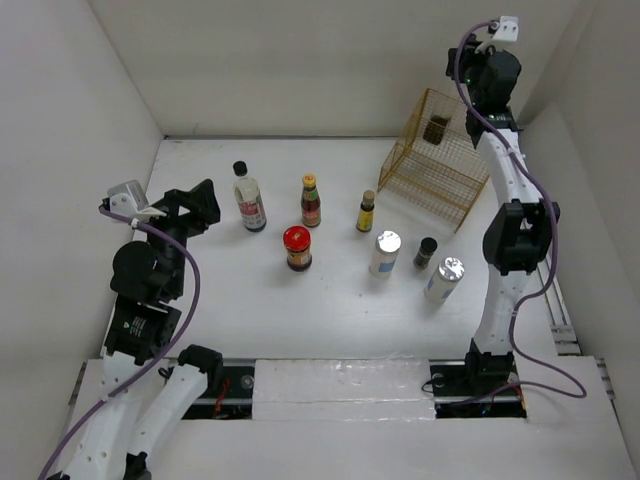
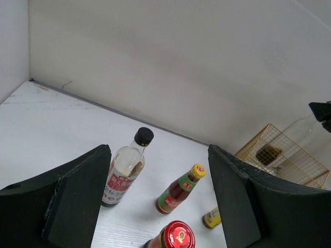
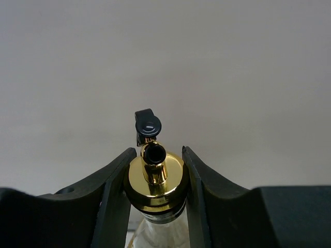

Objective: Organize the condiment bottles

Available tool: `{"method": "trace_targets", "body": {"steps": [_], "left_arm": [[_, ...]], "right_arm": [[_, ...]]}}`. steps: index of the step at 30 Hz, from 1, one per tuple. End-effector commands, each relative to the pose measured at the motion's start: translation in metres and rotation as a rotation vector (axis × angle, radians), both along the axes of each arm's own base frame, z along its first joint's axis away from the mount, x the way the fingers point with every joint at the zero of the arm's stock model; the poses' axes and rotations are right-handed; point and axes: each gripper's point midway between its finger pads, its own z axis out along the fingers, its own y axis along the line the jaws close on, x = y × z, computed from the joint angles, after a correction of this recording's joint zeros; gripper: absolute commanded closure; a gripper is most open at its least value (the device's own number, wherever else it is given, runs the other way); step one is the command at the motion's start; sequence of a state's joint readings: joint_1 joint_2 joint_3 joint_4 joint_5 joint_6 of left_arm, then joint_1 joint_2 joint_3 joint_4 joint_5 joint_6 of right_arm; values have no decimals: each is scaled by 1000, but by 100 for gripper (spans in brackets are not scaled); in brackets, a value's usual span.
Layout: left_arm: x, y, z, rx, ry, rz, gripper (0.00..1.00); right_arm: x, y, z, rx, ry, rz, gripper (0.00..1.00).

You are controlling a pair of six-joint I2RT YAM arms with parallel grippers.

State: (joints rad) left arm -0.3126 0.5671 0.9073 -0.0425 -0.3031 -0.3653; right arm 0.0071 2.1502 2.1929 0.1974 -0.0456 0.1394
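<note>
My right gripper [image 3: 155,173] is shut on the neck of a clear bottle with a gold pour cap [image 3: 154,178]. It holds the bottle high by the back wall, above the gold wire basket [image 1: 435,165]. In the top view this bottle's dark lower part shows below the right gripper [image 1: 487,85]. My left gripper [image 1: 197,205] is open and empty, left of a clear black-capped bottle [image 1: 248,203]. To the right stand a yellow-capped sauce bottle [image 1: 311,203], a red-capped jar [image 1: 297,249], a small yellow-capped bottle [image 1: 366,213], two silver-capped white bottles [image 1: 384,253] [image 1: 443,279] and a small dark bottle [image 1: 425,252].
The basket lies on its side at the back right. White walls close the table on the left, back and right. In the left wrist view the black-capped bottle [image 2: 125,173] and the sauce bottle [image 2: 178,191] stand between my open fingers [image 2: 83,196].
</note>
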Motion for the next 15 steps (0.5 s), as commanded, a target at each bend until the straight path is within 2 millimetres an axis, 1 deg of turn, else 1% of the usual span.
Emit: {"method": "trace_targets", "body": {"steps": [1, 4, 5, 6, 7, 9, 10, 12, 13, 14, 15], "left_arm": [[-2, -2, 14, -19, -47, -11, 29], [-2, -3, 14, -18, -48, -20, 29], [-5, -2, 16, -21, -56, -20, 29], [-5, -2, 19, -24, -67, -20, 29], [-4, -3, 14, -21, -58, -20, 29], [-4, -3, 14, -21, -58, -20, 29], [-4, -3, 14, -21, -58, -20, 29], [-4, -4, 15, -19, -58, -29, 29], [-4, -4, 15, -19, -58, -29, 29], [-4, -4, 15, -19, -58, -29, 29], [-4, -4, 15, -19, -58, -29, 29]], "right_arm": [[-37, 15, 86, 18, -243, 38, 94], [-29, 15, 61, 17, -190, 37, 94], [-27, 21, 53, 21, -174, 39, 94], [-24, 21, 42, 21, -158, 39, 94], [-20, 21, 33, 20, -147, 39, 93], [-18, 19, 23, 23, -125, 30, 93], [-16, 25, 11, 23, -105, 39, 93], [-14, 26, 1, 31, -92, 41, 91], [-13, 24, -4, 34, -82, 31, 89], [-12, 24, -15, 33, -60, 31, 85], [-11, 24, -17, 33, -60, 31, 82]]}}
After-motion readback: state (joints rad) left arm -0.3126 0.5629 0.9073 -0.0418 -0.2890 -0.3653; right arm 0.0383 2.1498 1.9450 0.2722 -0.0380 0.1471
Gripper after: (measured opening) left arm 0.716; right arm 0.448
